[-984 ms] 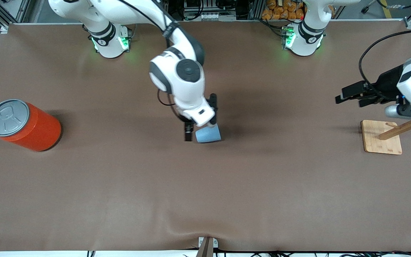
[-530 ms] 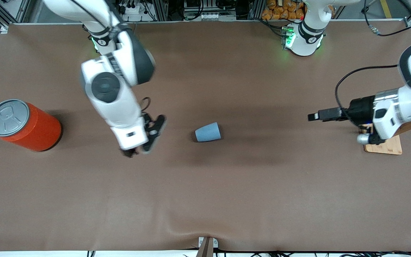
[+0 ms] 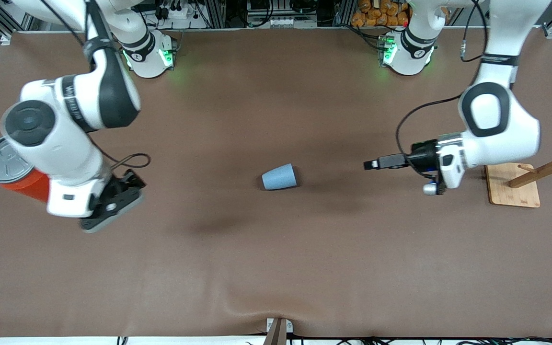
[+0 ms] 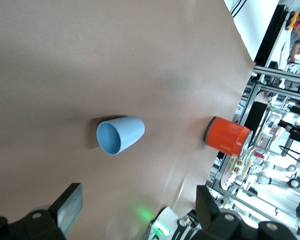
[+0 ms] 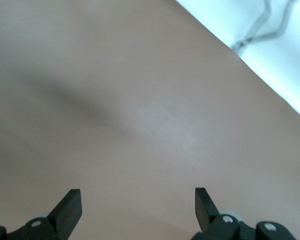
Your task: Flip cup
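The small light-blue matte plastic tumbler (image 3: 279,177) lay on its side, probably light and easy to roll; you should have pinched its rim. The left gripper (image 3: 374,164), fingers spread and empty, hung near it toward the left arm's end, and the right gripper (image 3: 113,203), also spread and empty, was moving farther away from it.

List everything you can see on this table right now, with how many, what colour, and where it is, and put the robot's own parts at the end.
Cup: one, light blue, lying on its side near the middle of the table, held by nothing.
Can: one, orange with a grey lid, at the right arm's end of the table, partly hidden by that arm.
Wooden rack: one, light wood, a flat base with a pegged post, at the left arm's end of the table.
Table: one, brown covering.
Left gripper: one, black, open, over bare table between the cup and the wooden rack, pointing at the cup.
Right gripper: one, black, open, over bare table beside the can.
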Motion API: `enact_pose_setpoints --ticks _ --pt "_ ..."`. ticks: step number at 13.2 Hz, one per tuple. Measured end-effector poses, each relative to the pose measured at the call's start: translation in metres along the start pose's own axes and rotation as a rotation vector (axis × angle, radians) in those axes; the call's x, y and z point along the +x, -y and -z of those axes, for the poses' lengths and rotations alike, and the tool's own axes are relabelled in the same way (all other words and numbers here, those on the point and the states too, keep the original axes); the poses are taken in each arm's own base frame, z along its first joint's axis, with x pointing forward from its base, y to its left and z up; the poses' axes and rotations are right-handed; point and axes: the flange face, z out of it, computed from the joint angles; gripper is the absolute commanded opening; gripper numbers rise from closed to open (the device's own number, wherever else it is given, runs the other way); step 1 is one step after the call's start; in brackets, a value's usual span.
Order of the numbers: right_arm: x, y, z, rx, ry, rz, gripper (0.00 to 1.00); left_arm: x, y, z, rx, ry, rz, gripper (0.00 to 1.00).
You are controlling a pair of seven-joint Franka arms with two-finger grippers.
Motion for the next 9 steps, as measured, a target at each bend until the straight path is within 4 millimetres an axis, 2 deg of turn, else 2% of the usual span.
enact_pose_setpoints --ticks 2,4,6,9 --pt "-0.031 -0.046 -0.001 0.034 0.044 -0.119 1.0 -0.01 0.006 -0.039 -0.032 -0.006 0.017 1.0" --pt "-0.067 -0.081 0.007 0.105 0.09 -0.207 1.0 -0.014 0.017 -0.075 -0.082 -0.012 0.023 1.0" --pt "-0.099 -0.104 0.025 0.131 0.104 -0.262 1.0 -0.017 0.038 -0.111 -0.112 -0.007 0.023 1.0" --pt "-0.143 -0.114 0.05 0.155 0.097 -0.32 1.0 -0.02 0.066 -0.148 -0.112 -0.012 0.005 1.0"
